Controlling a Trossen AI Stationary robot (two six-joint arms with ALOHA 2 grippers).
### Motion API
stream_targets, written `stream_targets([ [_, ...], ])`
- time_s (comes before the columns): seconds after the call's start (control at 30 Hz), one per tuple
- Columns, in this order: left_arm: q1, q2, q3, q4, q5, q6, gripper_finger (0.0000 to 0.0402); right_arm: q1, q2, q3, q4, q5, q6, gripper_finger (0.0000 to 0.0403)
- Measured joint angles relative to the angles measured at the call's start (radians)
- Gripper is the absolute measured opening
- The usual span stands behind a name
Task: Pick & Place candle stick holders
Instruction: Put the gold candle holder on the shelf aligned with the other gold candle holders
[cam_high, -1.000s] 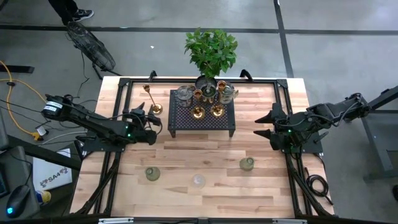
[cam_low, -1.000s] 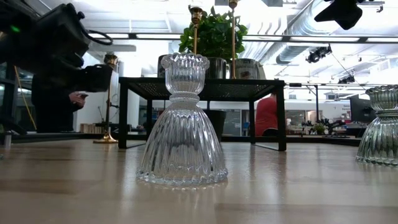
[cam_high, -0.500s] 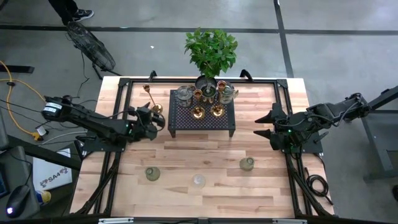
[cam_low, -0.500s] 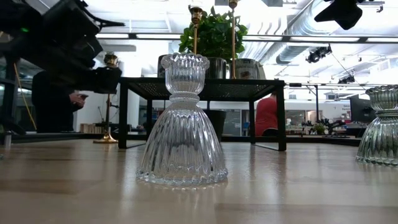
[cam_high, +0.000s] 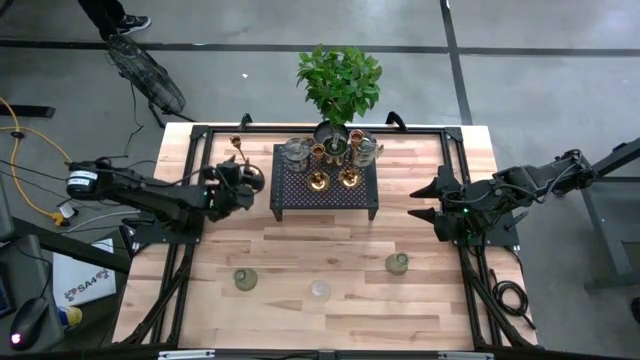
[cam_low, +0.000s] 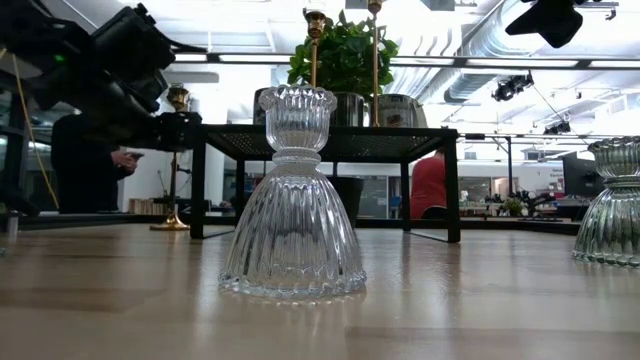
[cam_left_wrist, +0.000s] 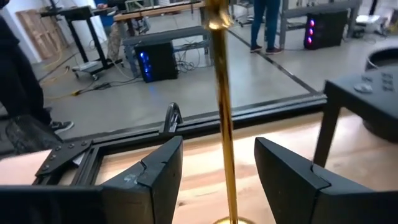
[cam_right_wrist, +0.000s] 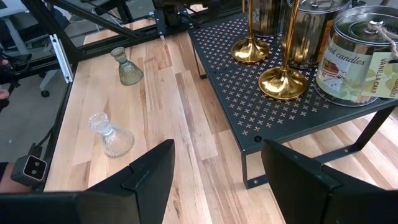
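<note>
A slim brass candle stick holder stands on its round base on the table, just left of the black perforated stand. My left gripper is open, level with the shaft. In the left wrist view the shaft stands between the two fingers, apart from both. It also shows in the low view. My right gripper is open and empty at the table's right side. Two greenish holders and a clear glass one stand near the front edge.
On the stand are two brass holders and shiny silver tins. A potted plant stands behind it. A black frame runs round the table. A person shows beyond the table in the low view.
My left gripper has gone toward the table's far edge, up to the brass candle stick holder left of the stand, so that its open fingers now stand on either side of the shaft. The holder has stayed where it was.
</note>
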Motion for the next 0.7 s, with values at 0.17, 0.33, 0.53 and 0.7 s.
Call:
stream_targets([
  [0.17,0.046,0.000,0.000,0.051,0.034,0.005,0.0193,0.000,0.000,0.000,0.000,0.000,0.000,0.0233],
  [0.33,0.079,0.000,0.000,0.093,0.039,0.006,0.0193,0.000,0.000,0.000,0.000,0.000,0.000,0.0233],
  [0.53,0.079,0.000,0.000,0.159,0.066,0.072,0.0179,0.000,0.000,0.000,0.000,0.000,0.000,0.0233],
  [0.7,0.079,0.000,0.000,0.168,0.081,0.090,0.0126,0.000,0.000,0.000,0.000,0.000,0.000,0.0233],
])
